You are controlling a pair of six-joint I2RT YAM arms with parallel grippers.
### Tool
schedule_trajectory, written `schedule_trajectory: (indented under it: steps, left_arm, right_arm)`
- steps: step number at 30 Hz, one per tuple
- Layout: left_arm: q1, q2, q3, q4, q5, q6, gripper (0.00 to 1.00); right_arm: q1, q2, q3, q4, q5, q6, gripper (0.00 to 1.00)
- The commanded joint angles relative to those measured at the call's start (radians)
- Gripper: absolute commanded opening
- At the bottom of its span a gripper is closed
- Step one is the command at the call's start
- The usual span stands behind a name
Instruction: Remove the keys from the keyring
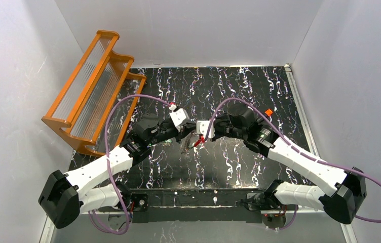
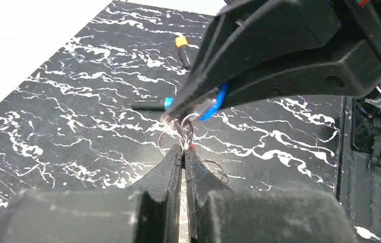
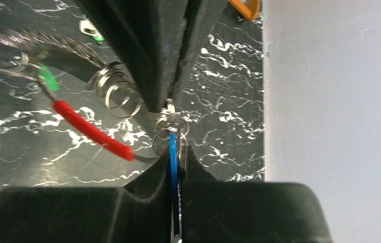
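My two grippers meet fingertip to fingertip above the middle of the table. My left gripper (image 2: pixel 184 150) (image 1: pixel 185 133) is shut on the keyring (image 2: pixel 168 140), a cluster of small silvery rings that also shows in the right wrist view (image 3: pixel 171 124). My right gripper (image 3: pixel 177 148) (image 1: pixel 198 132) is shut on the blue-headed key (image 3: pixel 173 152) (image 2: pixel 215 103), which is still on the ring. A curved wire with a red sleeve (image 3: pixel 92 131) (image 1: pixel 197 143) and a green-headed key (image 3: pixel 49 79) hang below from more rings (image 3: pixel 121 94).
A black cylinder with a blue tip (image 2: pixel 153 105) and one with an orange tip (image 2: pixel 182 46) lie on the black marbled table beyond the grippers. A loose green-headed key (image 3: pixel 91 30) lies on the table. An orange rack (image 1: pixel 94 88) stands at the back left.
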Motion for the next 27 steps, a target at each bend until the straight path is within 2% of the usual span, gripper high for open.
schedule_trajectory:
  steps: [1, 7, 14, 17, 27]
  left_arm:
    - [0.024, -0.023, -0.005, -0.06, -0.153, 0.034, 0.0]
    - [0.023, -0.043, -0.007, -0.084, -0.185, 0.064, 0.0]
    - [0.023, -0.064, -0.033, -0.031, -0.119, 0.028, 0.0]
    - [0.023, -0.072, -0.048, 0.005, -0.091, 0.012, 0.0]
    - [0.023, -0.057, -0.089, 0.143, -0.003, -0.104, 0.0]
  right_arm:
    - [-0.007, -0.027, 0.095, -0.146, -0.033, 0.192, 0.03]
    - [-0.007, 0.029, 0.189, -0.24, -0.065, 0.371, 0.04]
    - [-0.007, 0.057, 0.152, -0.246, -0.082, 0.472, 0.03]
    - [-0.014, 0.06, 0.111, -0.206, -0.059, 0.507, 0.01]
    - [-0.022, 0.071, 0.014, -0.07, -0.163, 0.633, 0.01]
